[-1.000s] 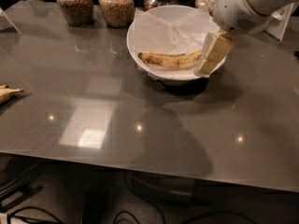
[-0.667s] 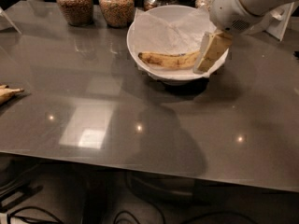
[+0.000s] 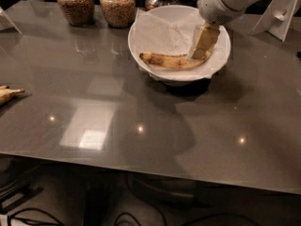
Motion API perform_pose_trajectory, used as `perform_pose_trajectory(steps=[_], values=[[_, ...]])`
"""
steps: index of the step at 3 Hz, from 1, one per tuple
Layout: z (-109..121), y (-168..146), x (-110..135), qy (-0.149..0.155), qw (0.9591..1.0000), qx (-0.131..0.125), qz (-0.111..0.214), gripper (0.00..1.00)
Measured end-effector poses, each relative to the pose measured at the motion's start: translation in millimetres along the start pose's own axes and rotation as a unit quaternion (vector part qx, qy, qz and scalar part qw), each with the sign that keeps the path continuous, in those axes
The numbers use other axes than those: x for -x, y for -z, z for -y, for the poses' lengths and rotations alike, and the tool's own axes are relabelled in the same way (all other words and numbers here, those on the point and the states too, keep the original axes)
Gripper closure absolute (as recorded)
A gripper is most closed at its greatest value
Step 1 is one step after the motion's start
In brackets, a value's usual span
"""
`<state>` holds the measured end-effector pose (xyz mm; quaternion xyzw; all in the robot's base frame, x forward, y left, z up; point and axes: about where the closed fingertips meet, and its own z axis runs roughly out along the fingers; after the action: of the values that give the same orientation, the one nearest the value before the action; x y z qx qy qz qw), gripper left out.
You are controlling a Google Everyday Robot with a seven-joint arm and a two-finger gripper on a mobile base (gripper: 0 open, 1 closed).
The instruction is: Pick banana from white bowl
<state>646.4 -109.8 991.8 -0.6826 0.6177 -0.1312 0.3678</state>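
Grey tabletop (image 3: 235,164) bears the white bowl (image 3: 165,7). The hand (image 3: 203,48), whose grip cannot be told, meets one end of the banana (image 3: 169,61) and should clamp squarely.

Claw (image 3: 200,53) inside white bowl (image 3: 131,37), jars (image 3: 117,6) close behind, open tabletop (image 3: 141,131) in front

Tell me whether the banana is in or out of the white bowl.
In. The banana lies on the paper inside the white bowl; the gripper hangs at one end of it.
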Motion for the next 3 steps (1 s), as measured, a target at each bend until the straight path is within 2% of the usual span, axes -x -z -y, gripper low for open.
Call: perform_pose_trajectory(steps=[1,2,3], values=[[9,-26,-14,-0.004,0.9999,0.006,-0.009,0.19],[4,-53,-25,-0.020,0.9994,0.027,-0.006,0.42],[-5,-75,-31,-0.042,0.9980,0.047,0.004,0.49]])
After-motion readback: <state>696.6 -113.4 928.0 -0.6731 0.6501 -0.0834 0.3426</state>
